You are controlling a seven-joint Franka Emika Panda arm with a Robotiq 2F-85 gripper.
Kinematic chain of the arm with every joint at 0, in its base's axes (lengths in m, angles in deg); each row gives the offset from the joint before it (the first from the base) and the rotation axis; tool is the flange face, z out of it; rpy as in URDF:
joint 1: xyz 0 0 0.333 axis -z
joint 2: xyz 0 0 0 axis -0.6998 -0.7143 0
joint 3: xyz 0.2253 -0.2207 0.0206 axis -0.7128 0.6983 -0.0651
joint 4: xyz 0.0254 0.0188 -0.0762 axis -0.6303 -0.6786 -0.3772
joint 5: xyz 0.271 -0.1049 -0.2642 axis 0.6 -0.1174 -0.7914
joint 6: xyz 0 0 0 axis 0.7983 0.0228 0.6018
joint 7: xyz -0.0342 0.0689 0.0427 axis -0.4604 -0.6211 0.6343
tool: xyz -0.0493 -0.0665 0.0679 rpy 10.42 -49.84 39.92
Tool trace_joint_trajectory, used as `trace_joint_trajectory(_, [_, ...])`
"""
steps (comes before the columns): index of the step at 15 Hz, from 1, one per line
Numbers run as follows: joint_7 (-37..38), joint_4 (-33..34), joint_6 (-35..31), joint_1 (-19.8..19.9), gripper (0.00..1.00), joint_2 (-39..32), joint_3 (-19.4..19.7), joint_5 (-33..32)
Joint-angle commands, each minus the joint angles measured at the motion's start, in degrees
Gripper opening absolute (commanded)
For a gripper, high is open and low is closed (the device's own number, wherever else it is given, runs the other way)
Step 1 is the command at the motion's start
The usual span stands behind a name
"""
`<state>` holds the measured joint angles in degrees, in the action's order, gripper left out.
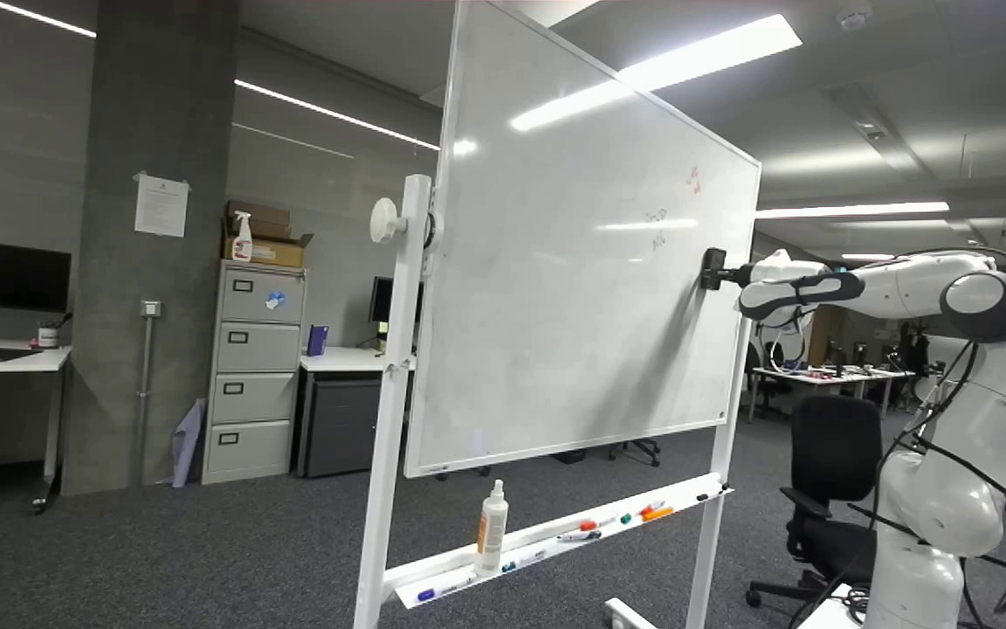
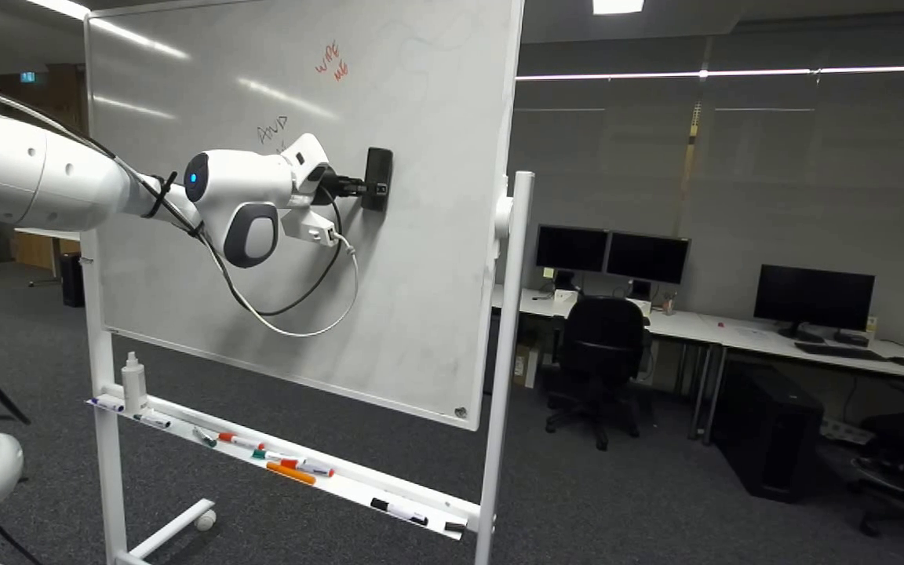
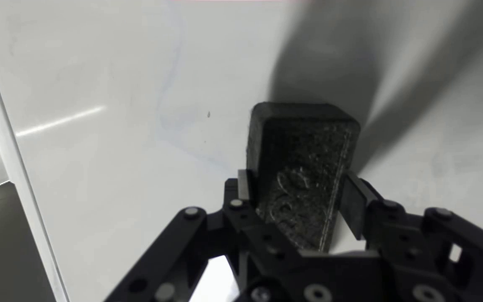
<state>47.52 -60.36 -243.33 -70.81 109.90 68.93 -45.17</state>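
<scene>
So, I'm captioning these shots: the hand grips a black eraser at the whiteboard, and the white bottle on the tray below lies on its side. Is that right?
Not quite: both exterior views show the white bottle on the tray below standing upright. The hand does grip a black eraser at the whiteboard.

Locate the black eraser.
Gripped by the end effector, the black eraser is in front of the whiteboard; an exterior view shows it right of and below the black AND lettering.
</scene>
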Motion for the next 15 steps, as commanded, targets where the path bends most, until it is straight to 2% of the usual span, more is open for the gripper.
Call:
trace_joint_trajectory(1, [0.23, 2.39, 0.00, -1.17, 0.31, -3.33, -0.04, 0.63])
trace_joint_trajectory(15, [-1.85, -0.80, -0.06, 1.05, 0.31, -2.07, -5.19, -1.15])
